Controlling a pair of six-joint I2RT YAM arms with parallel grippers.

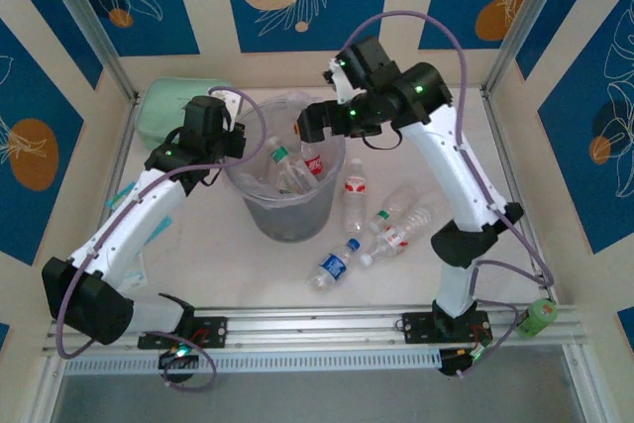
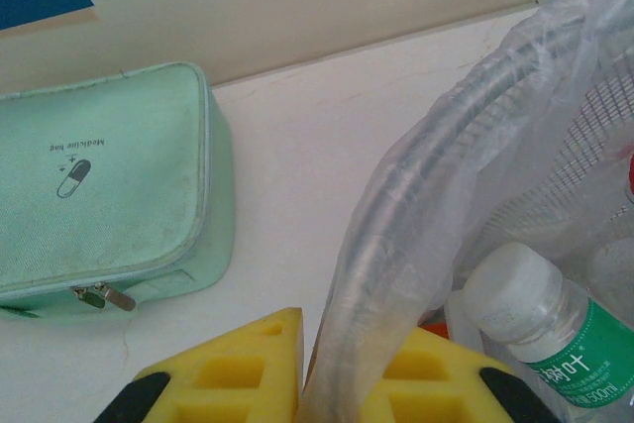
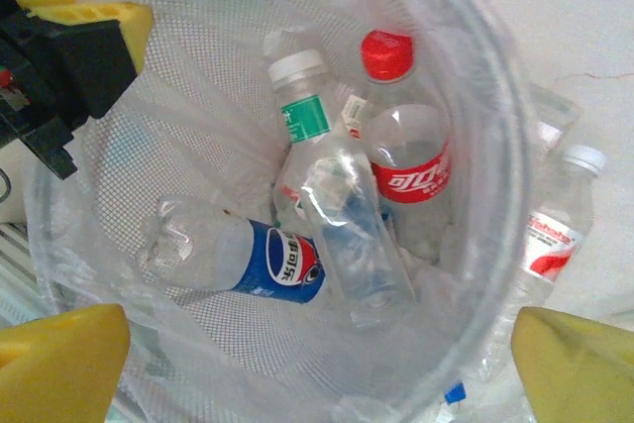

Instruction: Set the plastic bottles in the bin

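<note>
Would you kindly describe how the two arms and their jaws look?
The left arm and right arm share white shells, black joint housings with small green lights, and a lilac cable looping along each. The jaws are yellow blocks with square recesses, on black mounts.

Perhaps eight plastic bottles (image 1: pixel 336 265), one bin (image 1: pixel 289 227), one pouch (image 1: pixel 161 112).

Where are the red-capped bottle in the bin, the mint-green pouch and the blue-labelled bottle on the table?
red-capped bottle (image 3: pixel 409 173): right wrist view, on its red label.
mint-green pouch (image 2: pixel 99 180): left wrist view, on its top panel.
blue-labelled bottle (image 1: pixel 334 266): top external view, on its label.
</note>
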